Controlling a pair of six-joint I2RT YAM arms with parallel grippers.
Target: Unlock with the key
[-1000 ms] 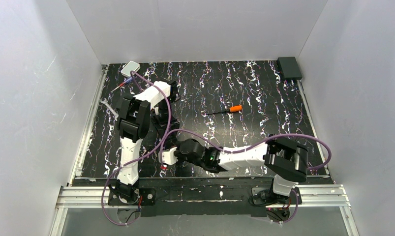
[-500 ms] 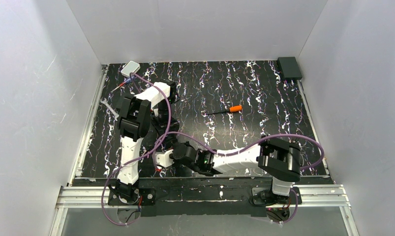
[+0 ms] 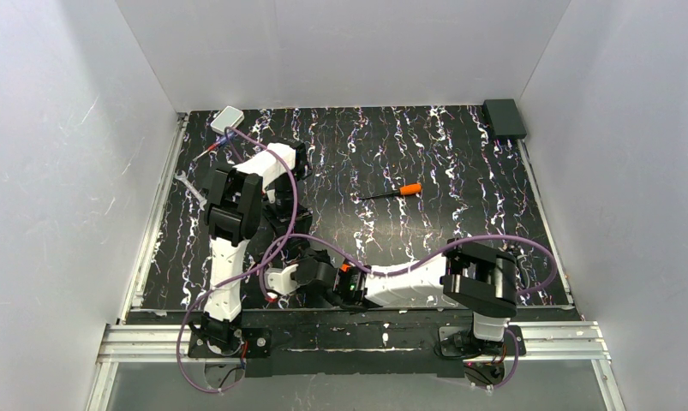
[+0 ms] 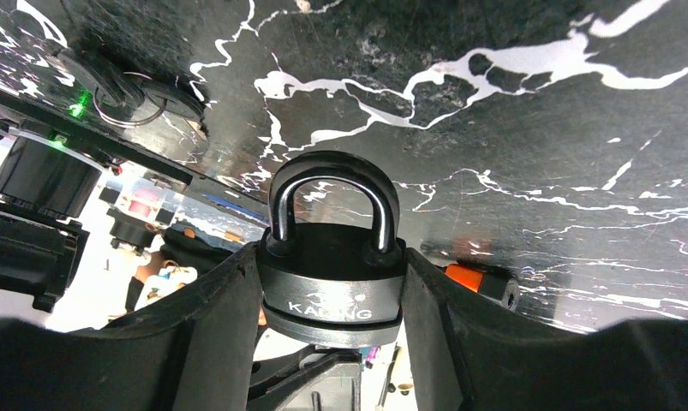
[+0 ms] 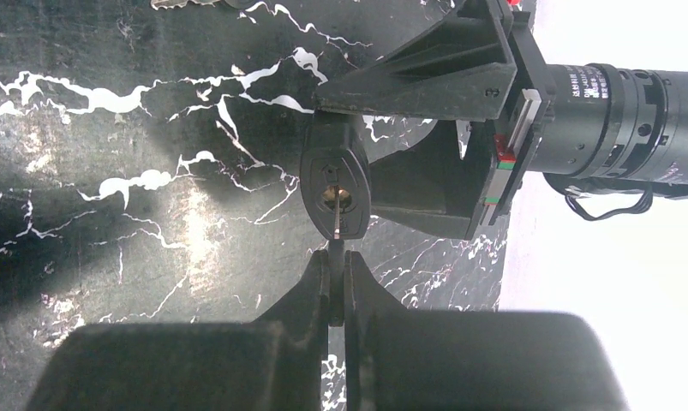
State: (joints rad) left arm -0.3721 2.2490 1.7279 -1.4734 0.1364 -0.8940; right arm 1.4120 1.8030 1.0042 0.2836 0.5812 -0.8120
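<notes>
My left gripper [image 4: 332,257] is shut on a dark grey padlock [image 4: 333,287], both fingers against its sides, and its shackle [image 4: 333,175] is closed. In the right wrist view the padlock's underside [image 5: 335,163] faces me, with the keyhole [image 5: 334,197] at its middle. My right gripper [image 5: 337,254] is shut on the key [image 5: 336,282], whose black head shows edge-on between the fingers. Its pale blade [image 5: 337,227] points straight at the keyhole and its tip touches it. I cannot tell how deep it sits. In the top view both wrists meet near the front left [image 3: 284,257].
An orange-handled screwdriver [image 3: 400,190] lies mid-table. A silver wrench [image 3: 190,186] lies at the left edge. A white box [image 3: 227,118] and a black box [image 3: 504,117] sit in the back corners. Spare keys on a ring [image 4: 143,90] lie nearby.
My right arm has swung left and slightly nearer, turning its gripper a little beside the left gripper. The left arm has not moved.
</notes>
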